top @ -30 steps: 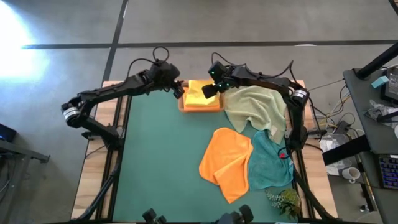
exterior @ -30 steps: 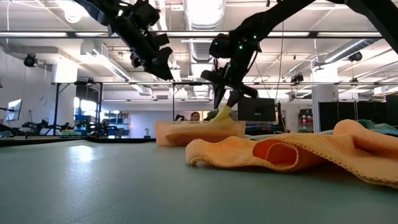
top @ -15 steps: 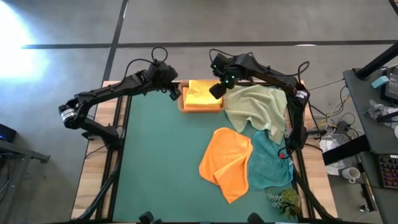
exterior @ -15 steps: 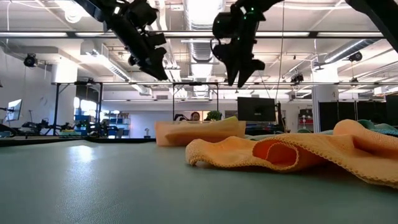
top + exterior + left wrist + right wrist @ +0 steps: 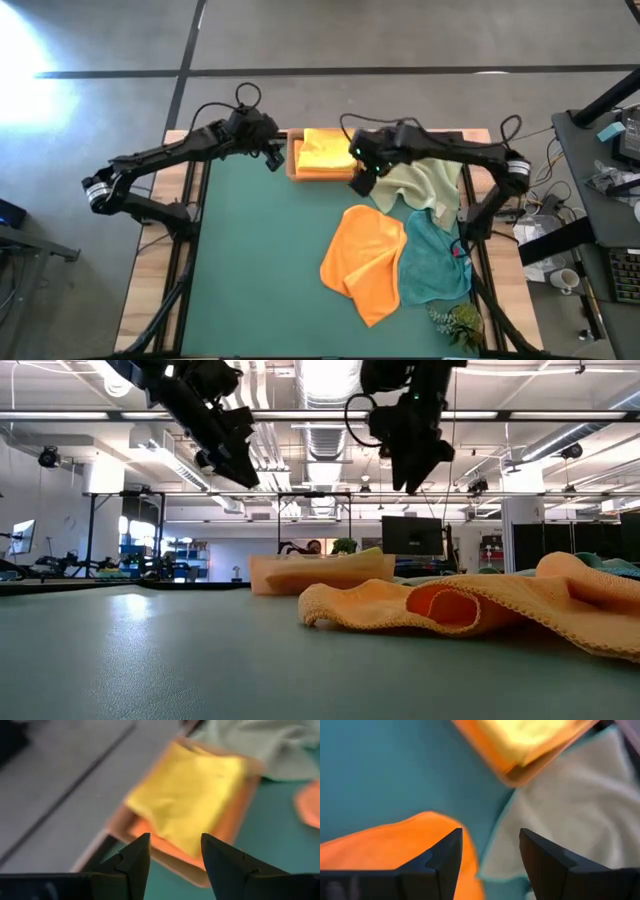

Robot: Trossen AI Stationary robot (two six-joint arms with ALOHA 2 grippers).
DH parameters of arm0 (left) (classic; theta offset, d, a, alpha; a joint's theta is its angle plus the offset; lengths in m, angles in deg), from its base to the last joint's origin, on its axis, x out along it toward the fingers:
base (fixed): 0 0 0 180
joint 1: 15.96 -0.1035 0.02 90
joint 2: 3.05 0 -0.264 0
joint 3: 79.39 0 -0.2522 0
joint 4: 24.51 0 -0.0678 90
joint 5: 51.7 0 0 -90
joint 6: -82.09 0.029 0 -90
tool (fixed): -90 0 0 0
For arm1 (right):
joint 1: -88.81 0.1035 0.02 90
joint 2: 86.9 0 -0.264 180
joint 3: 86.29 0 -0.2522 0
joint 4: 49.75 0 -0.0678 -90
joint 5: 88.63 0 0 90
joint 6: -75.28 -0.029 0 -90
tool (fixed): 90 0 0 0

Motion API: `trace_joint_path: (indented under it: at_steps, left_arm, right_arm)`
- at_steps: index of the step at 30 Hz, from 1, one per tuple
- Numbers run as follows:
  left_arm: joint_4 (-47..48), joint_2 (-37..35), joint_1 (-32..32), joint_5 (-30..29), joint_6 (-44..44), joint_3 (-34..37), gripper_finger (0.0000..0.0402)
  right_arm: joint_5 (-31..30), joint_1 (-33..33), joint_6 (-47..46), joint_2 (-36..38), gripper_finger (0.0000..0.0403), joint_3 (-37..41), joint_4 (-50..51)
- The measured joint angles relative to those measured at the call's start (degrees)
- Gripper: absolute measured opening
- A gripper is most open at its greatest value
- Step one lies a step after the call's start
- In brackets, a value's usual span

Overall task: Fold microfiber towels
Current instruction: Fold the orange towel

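Meanwhile, across the dark green mat (image 5: pixel 270 260), the pale green towel (image 5: pixel 425 185), orange towel (image 5: pixel 365 260) and teal towel (image 5: pixel 435 260) were left unfolded, while the yellow towel (image 5: pixel 328 152) had been deposited folded on the tray (image 5: pixel 293 170). The right gripper (image 5: pixel 362 182), seen at the tray a second earlier, had been swung over the pale green towel, jaws partly open and empty, presumably for the next fold. The left gripper (image 5: pixel 272 158) was held open and empty beside the tray.

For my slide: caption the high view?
Yellow towel folded in tray; both open tools, left and right, hover nearby.

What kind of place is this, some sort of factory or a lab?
Most likely a robotics lab or workshop in a large open hall. Bare ceiling ducts run overhead, a monitor and equipment racks stand behind the table, and a side desk with a keyboard and cables sits beside it.
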Motion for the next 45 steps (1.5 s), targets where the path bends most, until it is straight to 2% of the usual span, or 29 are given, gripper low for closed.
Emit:
trace_joint_path:
  at_steps: [3,5,11,19,27,33,37,45]
  left_arm:
    - [0.0,0.3,2.0,5.6,0.0,1.6,0.0160]
    - [-1.3,0.7,4.3,7.1,0.0,2.6,0.0160]
    - [-10.8,2.0,12.5,7.3,-0.1,6.1,0.0160]
    - [-22.9,7.8,21.6,7.2,-2.7,6.6,0.0160]
    - [-34.4,17.9,28.3,7.2,-2.7,5.8,0.0160]
    - [-35.7,25.0,30.6,7.2,-2.6,1.9,0.0160]
    - [-35.6,27.5,31.1,7.5,-2.6,1.2,0.0160]
    - [-35.9,28.6,32.2,9.8,-2.6,0.5,0.0160]
  right_arm:
    - [0.1,2.7,-4.8,3.2,0.0187,5.5,-3.1]
    - [0.0,4.6,-8.5,5.2,0.0187,8.6,-4.6]
    - [-0.2,10.8,-16.2,8.4,0.0187,16.1,-9.8]
    - [-0.3,17.5,-21.9,8.0,0.0185,20.3,-12.7]
    - [-5.1,20.8,-25.4,8.1,0.0182,19.4,-13.6]
    - [-7.0,21.8,-28.6,8.1,0.0178,17.4,-13.5]
    - [-10.4,22.5,-31.1,8.1,0.0178,16.9,-13.5]
    - [-10.8,22.5,-33.8,8.1,0.0177,16.3,-14.2]
